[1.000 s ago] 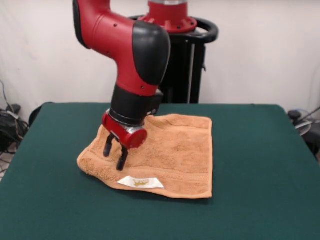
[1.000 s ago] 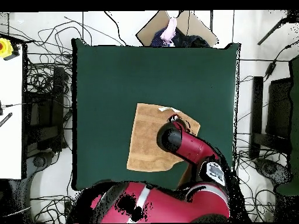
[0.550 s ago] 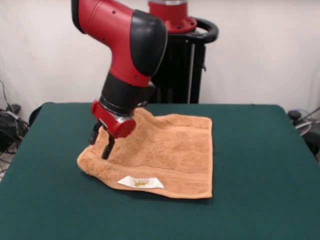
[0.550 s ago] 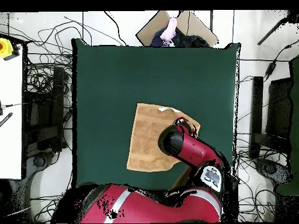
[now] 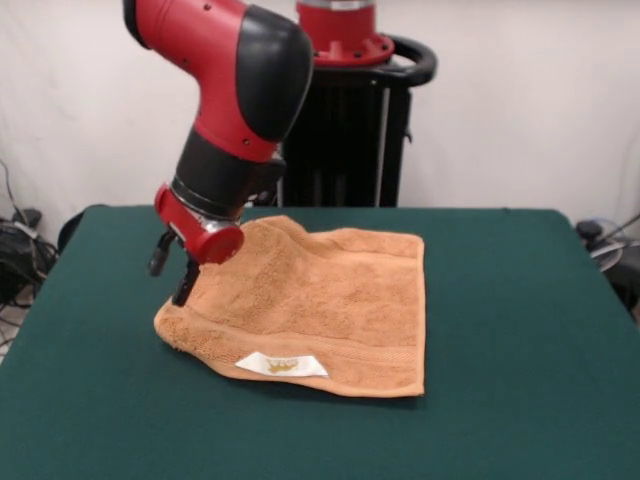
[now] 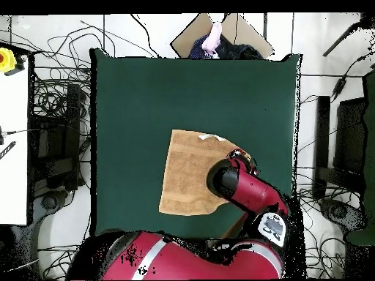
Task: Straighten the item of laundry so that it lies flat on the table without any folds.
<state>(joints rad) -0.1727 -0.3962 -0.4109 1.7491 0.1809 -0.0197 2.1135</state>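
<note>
A dark green table [image 5: 520, 330] fills the scene. On it lies the orange-tan towel [image 5: 330, 300] — mostly flat, one corner rumpled upward just beside the gripper [image 5: 172, 275]. The white label [image 5: 281, 365] lies below the gripper, toward the camera. The gripper's two fingers stand apart — holding nothing — over the towel's edge.

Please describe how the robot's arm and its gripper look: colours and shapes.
The arm is thick and rounded, glossy red with black joint covers and a black wrist section. It ends in a red ring with a silver band. The gripper has two short, slim black fingers.
</note>
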